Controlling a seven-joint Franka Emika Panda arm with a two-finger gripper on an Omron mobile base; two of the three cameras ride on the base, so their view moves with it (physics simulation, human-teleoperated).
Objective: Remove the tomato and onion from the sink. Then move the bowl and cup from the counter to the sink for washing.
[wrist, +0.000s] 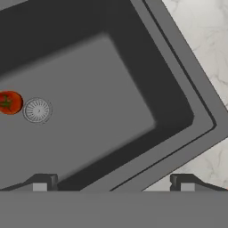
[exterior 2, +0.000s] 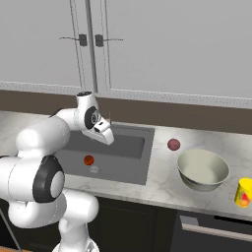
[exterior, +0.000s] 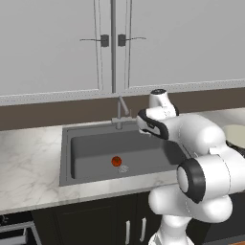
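The tomato [exterior: 116, 161] [exterior 2: 88, 160] [wrist: 10, 102] lies on the floor of the dark grey sink [exterior: 65, 158] [exterior 2: 147, 162] [wrist: 187, 89], right beside the round drain [wrist: 37, 110]. My gripper [wrist: 113, 185] [exterior 2: 105, 137] hangs above the sink's right part, open and empty, well to the right of the tomato. The pinkish onion [exterior 2: 173, 144] rests on the marble counter [exterior 2: 162, 184] just right of the sink. Further right on the counter stand the cream-white bowl [exterior 2: 203, 169] [exterior: 235, 134] and the yellow cup [exterior 2: 244, 192].
A grey faucet [exterior: 119, 112] rises behind the sink's back rim. White wall cabinets [exterior: 57, 43] hang above. Bare marble counter [exterior: 28, 162] stretches left of the sink. Dark cabinet fronts [exterior: 95, 220] run below the counter's front edge.
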